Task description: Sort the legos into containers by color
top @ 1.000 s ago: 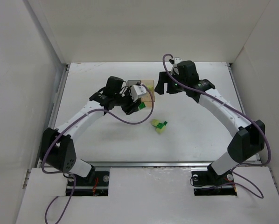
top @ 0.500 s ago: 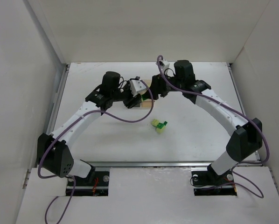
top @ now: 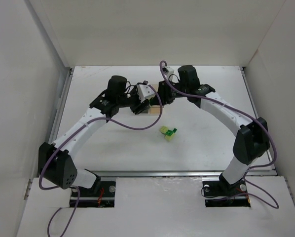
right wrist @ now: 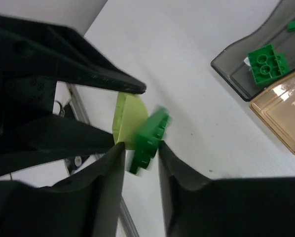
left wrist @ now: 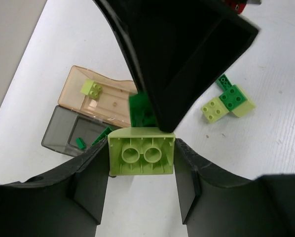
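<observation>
My left gripper (left wrist: 141, 165) is shut on a pale yellow-green lego (left wrist: 141, 150), hollow underside facing the camera, above the containers. A dark green lego (right wrist: 148, 136) sticks to its far side. My right gripper (right wrist: 140, 148) has come in from the right, its jaws narrowed to either side of that green lego. One finger touches it and a thin gap shows at the other. Below lie the tan container (left wrist: 115, 101) holding a pale lego (left wrist: 91, 89) and the smoky grey container (left wrist: 63, 131) holding dark green legos (right wrist: 267, 61). In the top view both grippers meet (top: 152, 101).
A loose cluster of pale and dark green legos (top: 168, 133) lies on the white table in front of the containers, also seen from the left wrist (left wrist: 229, 101). White walls close in the table on the left, back and right.
The right gripper has swung left to the left gripper, its jaws narrowing around the dark green lego. The left arm lifted its pale lego toward the containers, then held still.
</observation>
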`<state>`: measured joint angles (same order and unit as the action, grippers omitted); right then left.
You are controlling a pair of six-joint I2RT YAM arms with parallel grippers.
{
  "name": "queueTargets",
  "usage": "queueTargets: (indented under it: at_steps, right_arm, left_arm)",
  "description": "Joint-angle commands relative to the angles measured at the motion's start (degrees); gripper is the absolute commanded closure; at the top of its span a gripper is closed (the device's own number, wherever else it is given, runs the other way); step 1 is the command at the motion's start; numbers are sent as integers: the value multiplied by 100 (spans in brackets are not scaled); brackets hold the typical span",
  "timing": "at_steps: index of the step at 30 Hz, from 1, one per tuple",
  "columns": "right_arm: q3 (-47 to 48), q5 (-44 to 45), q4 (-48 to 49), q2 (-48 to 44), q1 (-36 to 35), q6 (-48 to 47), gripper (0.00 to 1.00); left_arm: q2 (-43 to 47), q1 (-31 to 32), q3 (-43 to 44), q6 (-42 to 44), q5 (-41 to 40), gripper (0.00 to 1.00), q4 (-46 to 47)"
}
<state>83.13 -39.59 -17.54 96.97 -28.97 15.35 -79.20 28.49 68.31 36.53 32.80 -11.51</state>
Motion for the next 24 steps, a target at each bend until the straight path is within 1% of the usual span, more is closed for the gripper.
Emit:
queueTargets:
  at_steps: [1, 2, 3, 4, 6, 9, 10, 12, 13, 14, 16, 17, 18, 20, 21, 23, 24]
  right_arm:
    - [343, -170, 128, 164, -38, -50, 65]
    - [344, -285, 189, 234, -38, 11, 76]
    - [396, -442, 268, 235, -38, 11, 95]
    - [397, -444, 269, 287, -38, 64, 100]
    - [397, -444, 400, 288, -38, 117, 100]
    - [458, 415, 401, 349, -38, 406, 100]
    - [510, 852, 401, 436, -38, 477, 100]
    - [756, 1251, 340, 760, -38, 792, 100]
    - [905, 1383, 287, 919, -38, 898, 100]
    - [1246, 1532, 234, 1260, -38, 1073, 100]
    - [1625, 1673, 94, 1613, -108, 1136, 100]
    - [1819, 1918, 23, 1789, -187, 1136, 100]
    - [2186, 2033, -56, 1956, -188, 1136, 100]
    - [2487, 2166, -276, 2404, -249, 1136, 92]
    - [2628, 2297, -363, 2528, -249, 1136, 83]
    - [2918, 2508, -557, 2696, -249, 1136, 72]
    - [2919, 2605, -557, 2696, -249, 1136, 53]
  left_arm:
    - [326, 25, 200, 47, 183, 100, 306]
    - [326, 25, 200, 47, 183, 100, 307]
    - [326, 25, 200, 47, 183, 100, 307]
    - [326, 25, 200, 47, 131, 100, 307]
    - [326, 25, 200, -5, 131, 100, 307]
    - [326, 25, 147, -6, 78, 100, 307]
    - [326, 25, 147, -6, 78, 100, 307]
    - [387, 25, 147, -67, 16, 100, 307]
    - [388, 25, 147, -120, 16, 100, 307]
    - [449, 25, 147, -181, 16, 100, 307]
    - [449, -27, 147, -243, 16, 100, 307]
    - [449, -28, 147, -243, -45, 100, 307]
    - [510, -28, 95, -243, -45, 100, 307]
    - [563, -28, 33, -296, -176, 100, 307]
    - [563, -28, -28, -296, -177, 100, 307]
    - [563, -28, -29, -296, -317, 100, 307]
    - [563, -80, -29, -296, -318, 100, 307]
